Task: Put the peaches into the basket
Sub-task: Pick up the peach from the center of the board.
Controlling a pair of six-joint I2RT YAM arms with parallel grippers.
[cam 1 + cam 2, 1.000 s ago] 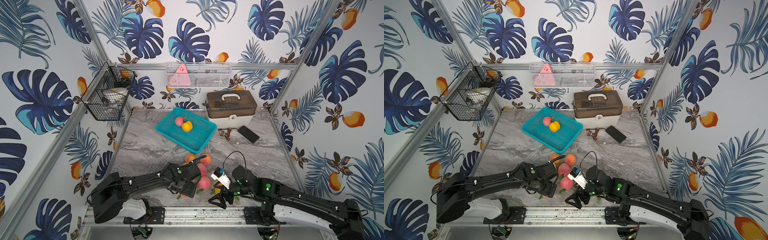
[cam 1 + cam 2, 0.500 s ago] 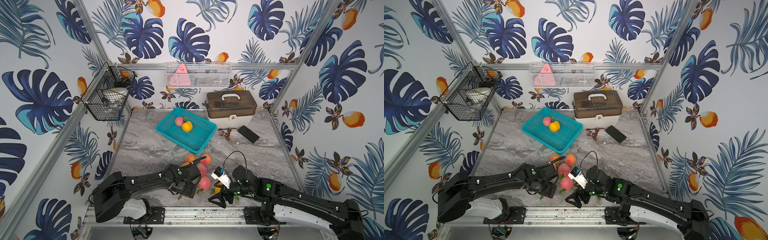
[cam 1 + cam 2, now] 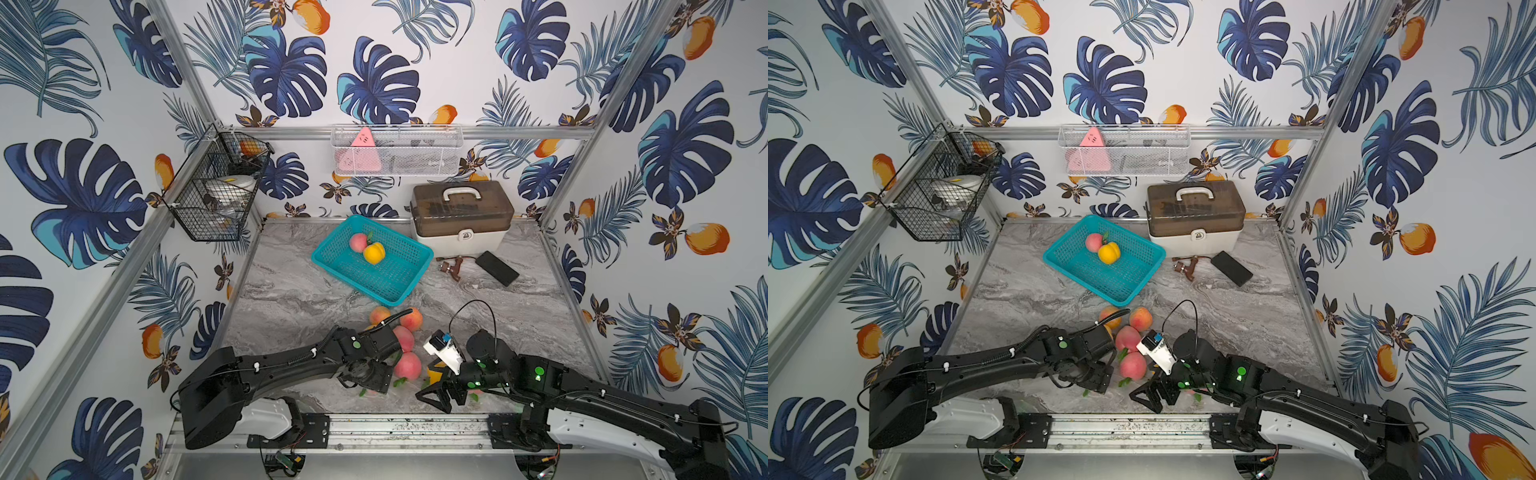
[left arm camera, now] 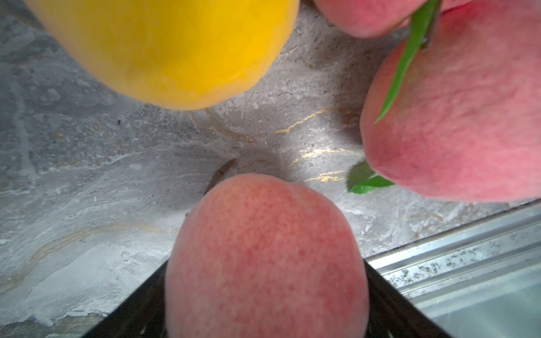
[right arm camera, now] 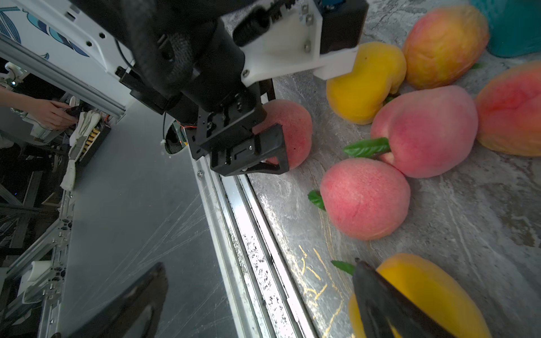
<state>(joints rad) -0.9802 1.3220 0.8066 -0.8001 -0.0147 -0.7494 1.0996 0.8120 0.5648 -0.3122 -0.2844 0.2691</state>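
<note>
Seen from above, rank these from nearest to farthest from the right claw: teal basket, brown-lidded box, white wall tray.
From the right gripper, in a top view:
1. teal basket, mid-table.
2. brown-lidded box, table's back.
3. white wall tray, back wall.

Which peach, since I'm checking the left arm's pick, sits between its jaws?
The pink-red peach by the metal front rail: it alone sits between the left gripper's jaws; the yellow peach and the leafed pink peach lie outside them.
</note>
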